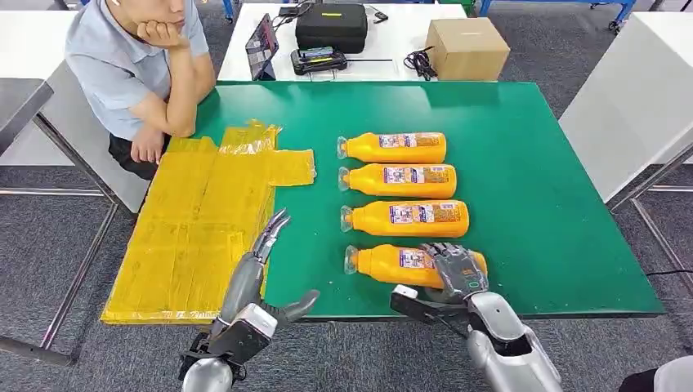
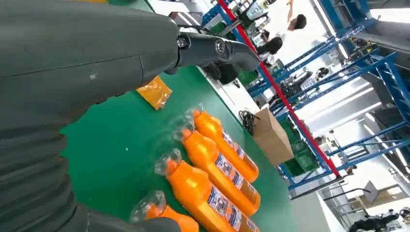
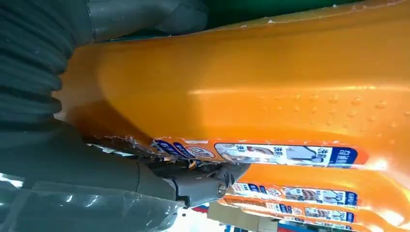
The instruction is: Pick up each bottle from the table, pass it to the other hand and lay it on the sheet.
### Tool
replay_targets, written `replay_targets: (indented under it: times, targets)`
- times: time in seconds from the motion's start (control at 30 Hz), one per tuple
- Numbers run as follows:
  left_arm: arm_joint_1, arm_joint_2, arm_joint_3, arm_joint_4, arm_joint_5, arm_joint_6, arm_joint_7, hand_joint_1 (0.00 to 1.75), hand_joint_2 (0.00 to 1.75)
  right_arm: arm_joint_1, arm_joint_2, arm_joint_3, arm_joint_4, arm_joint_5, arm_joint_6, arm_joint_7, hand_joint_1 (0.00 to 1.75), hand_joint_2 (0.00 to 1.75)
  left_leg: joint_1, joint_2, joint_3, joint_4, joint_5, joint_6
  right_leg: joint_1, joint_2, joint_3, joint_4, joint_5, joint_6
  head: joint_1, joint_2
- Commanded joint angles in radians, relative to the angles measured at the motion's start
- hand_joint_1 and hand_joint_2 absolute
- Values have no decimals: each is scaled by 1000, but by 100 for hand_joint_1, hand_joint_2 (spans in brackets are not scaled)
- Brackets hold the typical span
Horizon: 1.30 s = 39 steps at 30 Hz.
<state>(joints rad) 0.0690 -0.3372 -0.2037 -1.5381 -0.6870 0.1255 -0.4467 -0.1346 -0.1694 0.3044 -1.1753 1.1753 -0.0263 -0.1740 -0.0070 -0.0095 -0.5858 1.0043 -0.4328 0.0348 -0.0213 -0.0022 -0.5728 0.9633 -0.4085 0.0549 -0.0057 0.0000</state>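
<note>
Four orange bottles lie side by side on the green table [image 1: 531, 163], caps pointing left. My right hand [image 1: 454, 270] wraps over the base end of the nearest bottle [image 1: 392, 264], which still lies on the table. Its orange side [image 3: 266, 87] presses against the palm of my right hand [image 3: 38, 72], with the thumb below the label. The other three bottles [image 1: 406, 219] [image 1: 399, 180] [image 1: 394, 148] lie farther back. My left hand [image 1: 263, 249] hovers, fingers apart and holding nothing, over the right edge of the yellow sheet [image 1: 192, 220]. Past my left hand [image 2: 87, 53] lies the bottle row [image 2: 212, 166].
A person [image 1: 139, 65] sits at the table's far left corner, elbow by the sheet. Behind the green table, a white table carries a cardboard box [image 1: 467, 47], a black case [image 1: 331, 26] and a tablet [image 1: 261, 45]. Another white table [image 1: 637, 106] stands to the right.
</note>
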Motion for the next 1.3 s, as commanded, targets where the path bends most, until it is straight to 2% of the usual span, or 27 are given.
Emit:
replay_targets:
  times: [0.03, 0.1, 0.13, 0.2, 0.4, 0.57, 0.6, 0.8, 1.03, 1.17, 1.3]
  targets:
    - [-16, 3, 9, 37, 16, -5, -4, 0, 175, 37, -33, -14, 87, -29, 36, 11, 175, 175, 2, -3, 2, -1, 0, -2, 2, -3, 4, -2, -1, -3, 0, 0]
    - [-26, -3, 13, 50, 48, -9, -19, 0, 175, 67, -30, -85, 92, -233, 110, -69, 175, 175, 2, -3, 2, -1, 0, -2, 2, -3, 4, -2, -1, -2, 0, 0]
    - [-29, -3, 12, 54, 48, -8, -19, 0, 175, 75, -40, -86, 91, -241, 110, -74, 175, 175, 2, -4, 3, 0, -1, -3, 2, -4, 5, -2, -1, -3, 0, 0]
    - [-34, -12, 22, 61, 135, -16, -2, 0, 175, 108, -31, -133, 63, -398, 154, -127, 175, 175, 2, -6, 3, -1, 0, -2, 2, -7, 6, -3, -1, -2, 0, 0]
    - [-58, -12, 26, 138, 400, -95, 138, 0, 175, 153, -22, -128, -59, -604, 225, -154, 175, 175, 3, -4, 13, -1, -6, -2, 3, -5, 4, -3, -5, -2, 0, 0]
    - [-73, -12, 29, 199, 502, -120, 175, 0, 175, 114, -15, -107, -77, -649, 235, -155, 175, 175, 3, 2, 16, -1, -8, -3, 4, 1, 5, -4, -3, -3, 0, 0]
    - [-77, -12, 31, 213, 518, -123, 185, 0, 175, 104, -16, -101, -79, -655, 235, -158, 175, 175, 2, 5, 18, -2, -9, -2, 2, 5, 15, -4, -3, -1, 0, 0]
    - [-108, -12, 43, 313, 631, -149, 253, 0, 175, 37, -16, -84, -50, -688, 245, -183, 175, 175, 2, 6, 17, -1, -8, -2, 2, 6, 14, -3, -3, -1, 0, 0]
    - [-140, -12, 31, 403, 715, -227, 252, 0, 175, -75, 53, -69, -22, -767, 271, -210, 175, 175, 2, 8, 14, -1, -8, -2, 2, 9, 12, -3, -2, -2, 0, 0]
    - [-137, -11, 1, 453, 739, -261, 230, 0, 175, -100, 69, -39, -10, -779, 280, -215, 175, 175, 1, 8, 11, 0, -6, -1, 1, 9, 10, -1, -2, -1, 0, 0]
    - [-212, -12, -20, 576, 791, -291, 211, 0, 175, -153, 89, 26, 42, -797, 283, -233, 175, 175, 1, 8, 11, -1, -7, -1, 2, 9, 10, -2, -3, -1, 0, 0]
